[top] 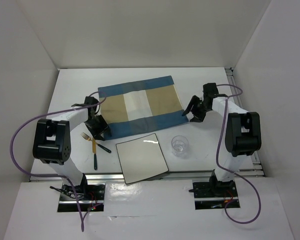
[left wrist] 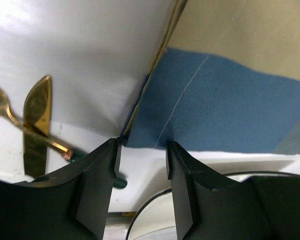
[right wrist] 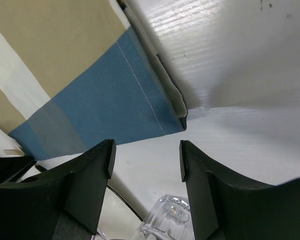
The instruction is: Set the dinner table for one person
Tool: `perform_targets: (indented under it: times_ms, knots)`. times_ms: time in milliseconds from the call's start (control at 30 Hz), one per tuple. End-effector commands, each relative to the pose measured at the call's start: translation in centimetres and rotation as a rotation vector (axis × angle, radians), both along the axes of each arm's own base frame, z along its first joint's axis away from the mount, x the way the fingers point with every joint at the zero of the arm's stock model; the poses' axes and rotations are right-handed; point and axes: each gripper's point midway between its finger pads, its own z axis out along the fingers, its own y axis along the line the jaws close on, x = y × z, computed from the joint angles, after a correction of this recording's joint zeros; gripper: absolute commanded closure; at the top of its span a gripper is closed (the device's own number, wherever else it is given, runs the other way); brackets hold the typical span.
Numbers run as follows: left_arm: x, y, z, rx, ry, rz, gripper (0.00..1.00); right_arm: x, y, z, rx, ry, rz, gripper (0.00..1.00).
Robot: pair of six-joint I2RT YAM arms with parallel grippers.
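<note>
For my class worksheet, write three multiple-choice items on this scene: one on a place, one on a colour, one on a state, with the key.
1. Where does the glass stand? A on the dinner table, right of the plate; B on the plate; C left of the plate.
2. What colour is the plate's rim? A gold; B blue; C black.
3. How is the right end effector? A shut on the glass; B open, holding nothing; C shut on the plate.
Key: 1 A, it stands beside the plate's right edge; 2 C, a black line frames the white square; 3 B, its jaws stand apart with nothing between.
</note>
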Motion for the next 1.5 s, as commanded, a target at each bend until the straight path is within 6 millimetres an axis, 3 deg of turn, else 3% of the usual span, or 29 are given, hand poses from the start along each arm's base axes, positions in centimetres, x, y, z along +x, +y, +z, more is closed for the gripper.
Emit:
perform_targets:
  times_ms: [0,200,300,433,467,733,767,800,833,867,933,967,1000,1033,1067,1100,1167,1200,1233,1300,1367,1400,1433,1467]
  knots:
    - [1.3,-0.6,-0.7,-0.024,-0.016,0.009,0.43,0.4,-0.5,0.6,0.038,-0.037,-0.032,0.34]
    - [2.3,-0.6,-1.1,-0.023,-0.017,0.009,0.45,1.0,-1.1,-1.0,0.082,-0.015,-0.080,0.34]
    - [2.4,-0.3,-1.5,-0.004,-0.002,0.013,0.52,1.3,-1.1,-1.3,0.086,-0.018,-0.087,0.35]
    - [3.2,-0.3,-1.2,-0.003,-0.011,0.004,0.94,1.8,-0.6,-2.7,0.128,0.006,-0.114,0.39]
    - [3.5,-0.5,-1.0,0.006,-0.016,-0.004,1.00,2.0,-0.4,-2.7,0.144,0.014,-0.121,0.40]
    - [4.9,-0.4,0.8,0.017,-0.035,-0.010,1.00,2.7,0.9,-3.7,0.166,0.021,-0.133,0.50]
    - [5.8,-0.4,1.7,0.017,-0.071,-0.020,1.00,2.9,0.9,-3.4,0.172,0.000,-0.139,0.55]
    - [5.9,-0.4,2.0,0.017,-0.072,-0.021,1.00,2.9,1.3,-3.5,0.176,-0.006,-0.136,0.78]
    - [6.4,-0.5,2.4,0.016,-0.088,-0.020,1.00,3.2,1.3,-3.2,0.177,-0.015,-0.135,0.92]
    - [7.2,-0.5,3.5,0.017,-0.109,-0.029,1.00,4.0,1.2,-2.6,0.171,-0.039,-0.138,1.00]
    - [8.6,-0.7,4.9,0.007,-0.144,-0.043,1.00,7.0,1.1,-0.2,0.140,-0.107,-0.133,1.00]
    - [11.0,-0.8,7.2,0.008,-0.220,-0.055,1.00,7.7,1.5,0.5,0.133,-0.117,-0.110,1.00]
    - [11.9,-1.0,8.4,0.001,-0.245,-0.077,1.00,10.5,1.3,3.6,0.123,-0.209,-0.106,1.00]
    - [15.1,-1.3,11.1,-0.002,-0.327,-0.077,1.00,11.7,1.2,4.6,0.112,-0.235,-0.101,1.00]
    - [14.7,-1.2,9.7,0.003,-0.283,-0.090,1.00,13.1,0.5,6.1,0.113,-0.271,-0.113,1.00]
    - [18.0,-1.5,14.2,-0.003,-0.412,-0.110,1.00,15.9,-0.2,10.8,0.105,-0.389,-0.119,1.00]
    - [20.5,-1.7,16.0,-0.025,-0.449,-0.121,1.00,17.6,-0.9,14.8,0.095,-0.468,-0.123,1.00]
    - [22.8,-1.3,20.9,-0.029,-0.582,-0.122,1.00,18.2,-0.9,16.1,0.090,-0.499,-0.114,1.00]
    - [23.2,-1.9,22.4,-0.060,-0.615,-0.138,1.00,19.0,-0.9,19.1,0.087,-0.571,-0.104,1.00]
    - [23.9,-1.3,24.9,-0.086,-0.684,-0.136,1.00,18.3,-1.1,22.6,0.077,-0.643,-0.103,1.00]
    - [23.2,-1.4,25.1,-0.142,-0.691,-0.140,1.00,16.6,-0.6,21.2,0.071,-0.611,-0.086,1.00]
    - [23.3,-1.1,25.3,-0.151,-0.721,-0.140,1.00,15.3,-0.8,22.6,0.064,-0.645,-0.095,1.00]
    - [22.0,-1.1,23.6,-0.154,-0.679,-0.136,1.00,13.6,-0.8,19.0,0.059,-0.567,-0.097,1.00]
    - [21.4,-1.1,22.7,-0.155,-0.659,-0.134,1.00,12.5,-0.6,17.9,0.049,-0.545,-0.099,1.00]
